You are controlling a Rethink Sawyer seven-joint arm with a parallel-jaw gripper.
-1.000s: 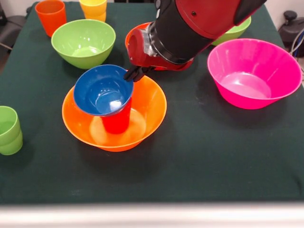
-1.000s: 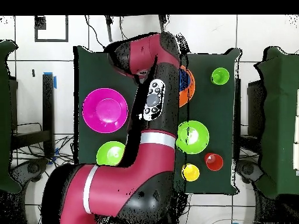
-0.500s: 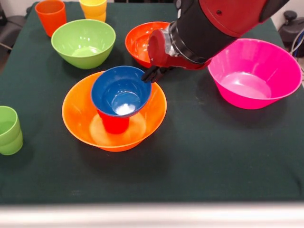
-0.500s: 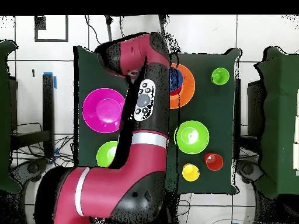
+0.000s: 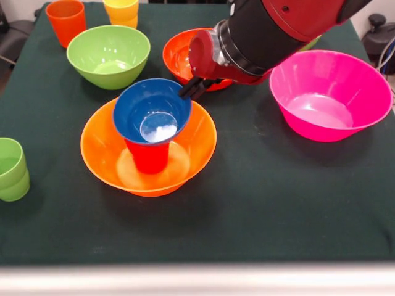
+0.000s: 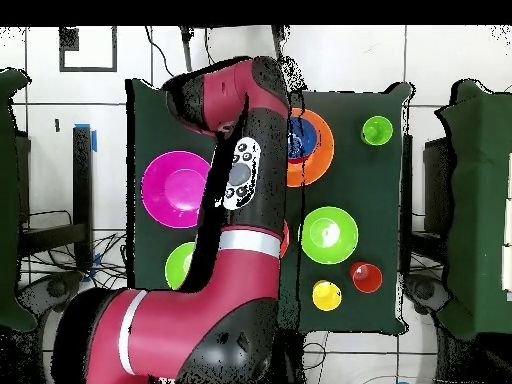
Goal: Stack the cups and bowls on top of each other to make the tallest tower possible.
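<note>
Blue bowl (image 5: 152, 111) held over red cup (image 5: 147, 156); gripper (image 5: 191, 90) pinching its rim; dark green tablecloth (image 5: 278, 197).

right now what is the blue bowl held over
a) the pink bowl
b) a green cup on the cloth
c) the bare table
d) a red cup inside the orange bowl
d: the blue bowl is held over a red cup that stands in the big orange bowl, with the pincer at the blue bowl's rim.
</note>
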